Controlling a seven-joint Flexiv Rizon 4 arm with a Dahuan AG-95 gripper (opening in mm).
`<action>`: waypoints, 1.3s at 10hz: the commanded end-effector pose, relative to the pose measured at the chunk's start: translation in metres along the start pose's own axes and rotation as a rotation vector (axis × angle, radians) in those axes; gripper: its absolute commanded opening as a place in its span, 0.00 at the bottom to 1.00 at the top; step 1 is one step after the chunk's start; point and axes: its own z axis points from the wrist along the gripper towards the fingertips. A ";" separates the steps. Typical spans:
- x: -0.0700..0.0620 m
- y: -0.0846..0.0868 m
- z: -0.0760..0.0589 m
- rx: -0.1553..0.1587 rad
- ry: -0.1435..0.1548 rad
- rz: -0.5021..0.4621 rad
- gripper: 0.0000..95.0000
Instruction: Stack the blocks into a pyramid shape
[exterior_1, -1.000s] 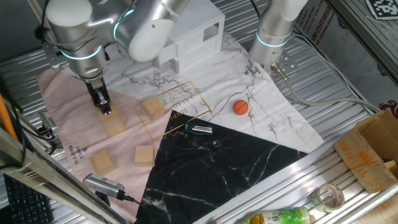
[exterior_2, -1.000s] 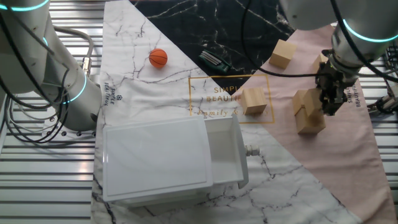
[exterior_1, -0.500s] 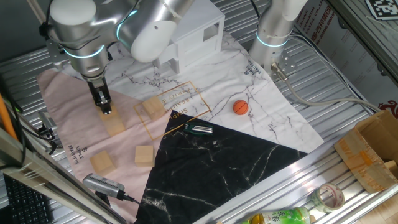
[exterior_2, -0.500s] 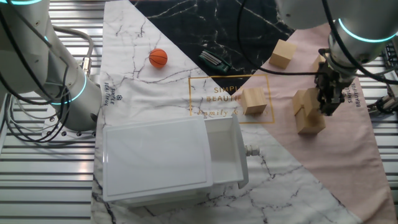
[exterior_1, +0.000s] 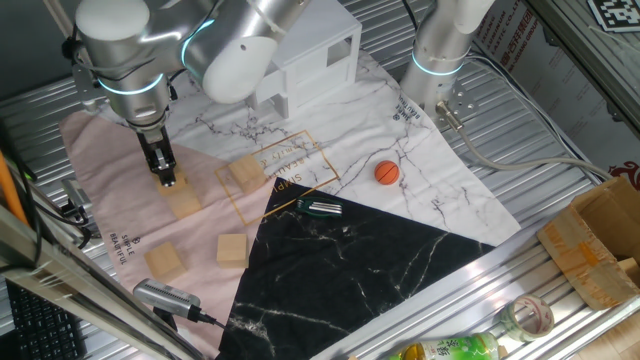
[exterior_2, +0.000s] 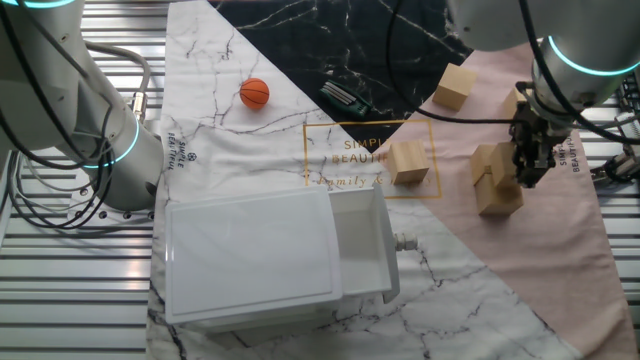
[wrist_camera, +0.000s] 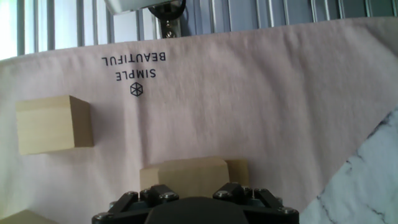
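The pincer (exterior_2: 527, 166) is hovering right over a small cluster of blocks (exterior_2: 493, 178) on the pink cloth (exterior_1: 110, 165); its fingers are apart, about half open. Beneath it, blocks are sitting touching one another, seemingly a base beginning. Three loose blocks (exterior_1: 232, 249) are lying well apart from the pincer, so most of the pyramid is remaining to be built.

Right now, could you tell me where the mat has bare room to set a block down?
The black marble corner below the small dark tool lies bare, as does the white stretch right of the orange ball. The pink part is crowded: loose blocks and the gripper at the started stack.
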 end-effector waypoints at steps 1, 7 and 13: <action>0.000 0.000 0.000 0.000 0.008 -0.002 0.00; 0.008 -0.002 0.006 -0.003 0.010 -0.001 0.00; 0.004 0.003 0.010 -0.001 0.012 0.005 0.00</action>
